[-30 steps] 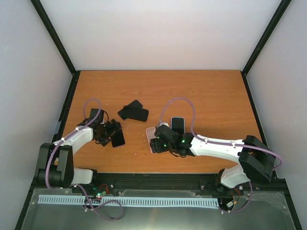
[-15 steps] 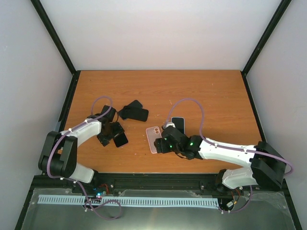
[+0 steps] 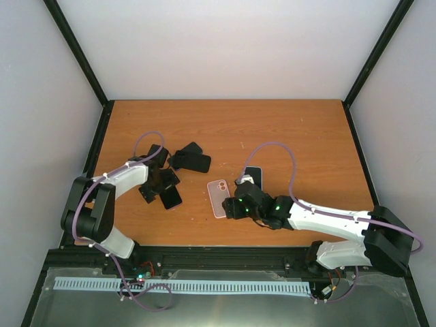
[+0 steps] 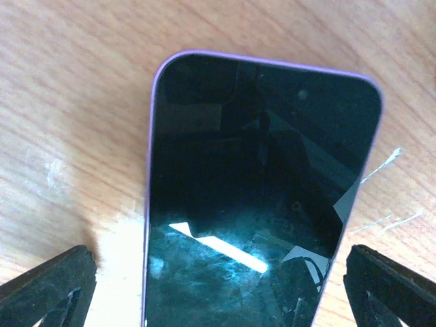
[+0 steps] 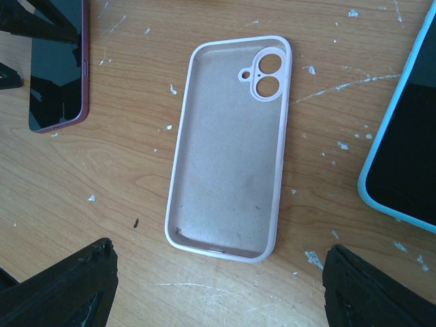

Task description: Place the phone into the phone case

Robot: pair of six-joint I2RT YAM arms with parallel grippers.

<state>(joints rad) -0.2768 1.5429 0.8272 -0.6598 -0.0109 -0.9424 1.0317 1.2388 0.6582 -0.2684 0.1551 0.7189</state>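
Phone (image 4: 262, 197) screen-up, case (image 5: 228, 150) hollow-up, cutout far

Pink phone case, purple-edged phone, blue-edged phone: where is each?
Pink phone case (image 5: 228, 157), right wrist view, middle of its empty inside.
Purple-edged phone (image 4: 259, 191), left wrist view, middle of its dark screen.
Blue-edged phone (image 5: 409, 157), right wrist view, on its dark screen.

The pincer (image 5: 219, 291) stands wide, its two black fingertips (image 5: 65, 286) showing at the lower corners with nothing between them. Just ahead of it, centred between the tips, a pale pink phone case (image 5: 228, 150) lies hollow side up on the scratched wooden table (image 5: 122, 197), camera cut-out at the far end. Ahead to the left lies a dark-red-rimmed phone (image 5: 58, 65), screen up. To the right, a blue-rimmed phone (image 5: 405, 157) is cut off by the frame edge.
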